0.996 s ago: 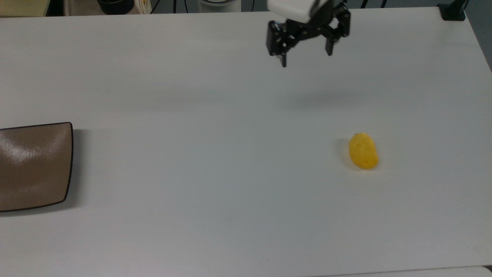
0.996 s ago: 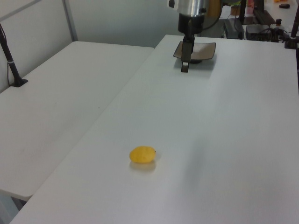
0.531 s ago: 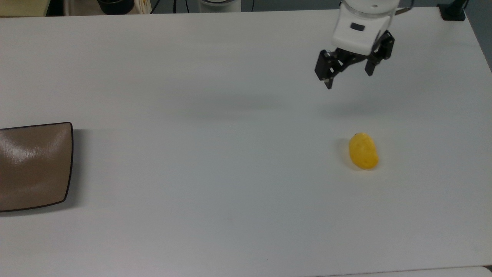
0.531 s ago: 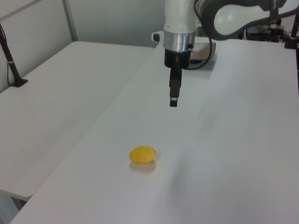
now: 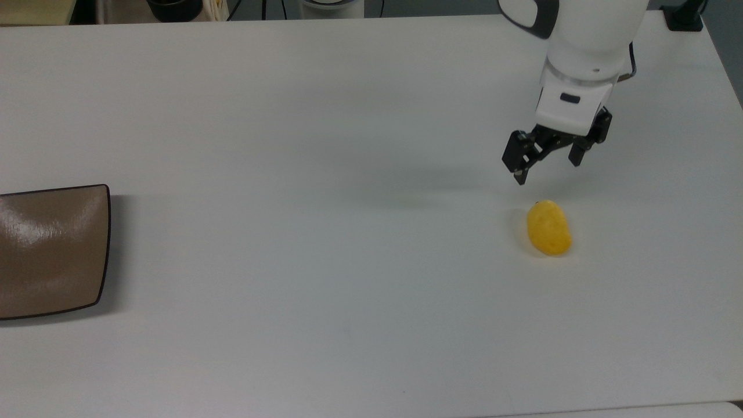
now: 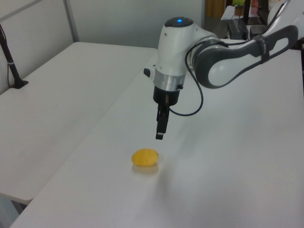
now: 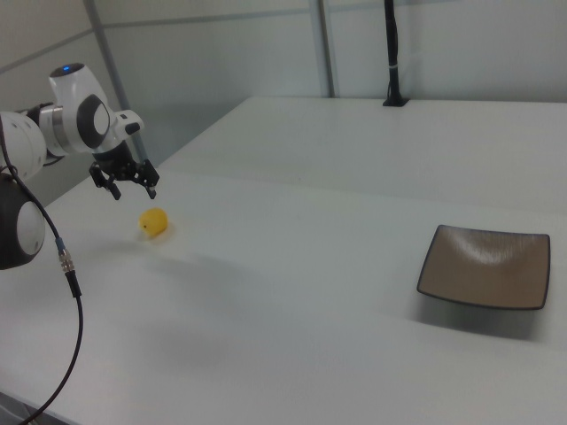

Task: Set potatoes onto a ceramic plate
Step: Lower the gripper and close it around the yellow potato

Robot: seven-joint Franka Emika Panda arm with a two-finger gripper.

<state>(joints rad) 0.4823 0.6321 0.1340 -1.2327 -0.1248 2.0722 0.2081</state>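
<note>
Near the potato [image 5: 549, 228], which lies alone on the white table [image 5: 325, 232], the gripper [image 5: 548, 167] hangs in the air with its two black fingers spread wide and nothing between them. Seen in the top view, it sits just beyond the potato's far end, close to it but not touching; the left view shows the fingertip [image 6: 160, 135] clearly above the yellow lump [image 6: 145, 157] and a little behind it, with bare table between the two. The potato is a small oval, lying flat, its long axis running roughly toward and away from the top view's upper edge. Measured from the potato, the ceramic plate [image 5: 53, 249] is well apart, at the far side of the table toward the top view's left, and its glossy tan surface carries nothing. In the right view the same spread holds: the plate [image 7: 485, 265] stands far to the right view's right of the potato [image 7: 154, 221], with the gripper [image 7: 123, 186] just above and beside the potato. By my reading the task is barely begun: the approach is nearly done, but the descent, the grasp, the carry across the table and the release onto the plate all remain.
</note>
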